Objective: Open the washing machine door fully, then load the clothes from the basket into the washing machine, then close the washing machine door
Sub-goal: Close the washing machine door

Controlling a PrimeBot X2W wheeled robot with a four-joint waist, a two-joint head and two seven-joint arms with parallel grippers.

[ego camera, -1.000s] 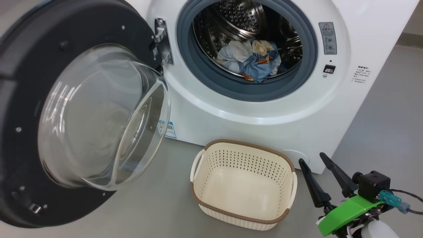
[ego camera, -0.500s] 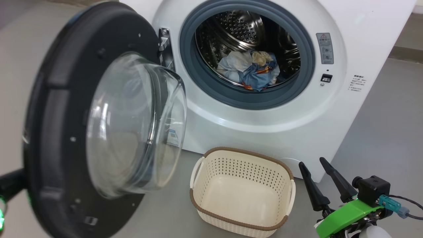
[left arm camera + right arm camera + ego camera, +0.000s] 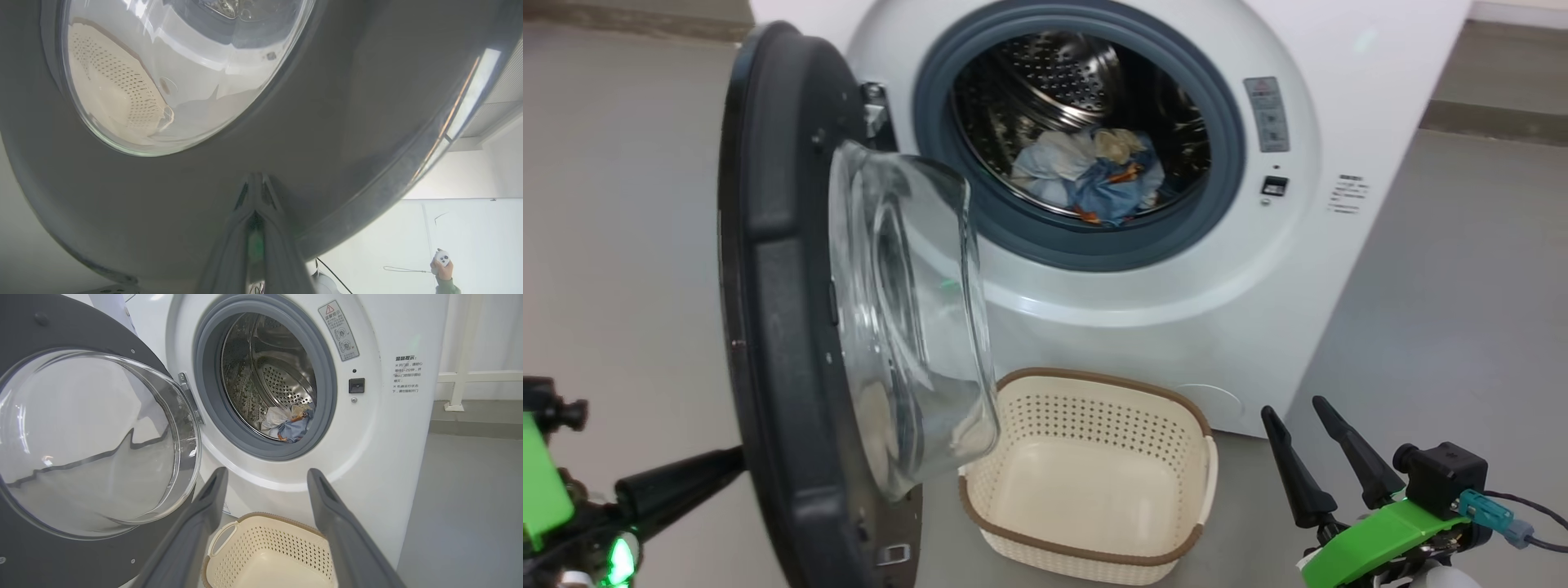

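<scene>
In front of the big white boxy front-loading washing machine (image 3: 1176, 327): large round glossy black washing machine door (image 3: 776, 327) w/ bulging glass window (image 3: 907, 327) stands approx half open, edge-on to head cam. Left gripper (image 3: 255, 212) fingers pressed together, tips at door's outer face; contact probable, reflection blurs it. Right gripper (image 3: 1293, 407) jaws spread wide, empty, just right of small cream perforated plastic basket (image 3: 1086, 377) on grey floor (image 3: 1462, 286). Light blue/pale clothes (image 3: 1094, 184) lie in steel drum (image 3: 1054, 73).
</scene>
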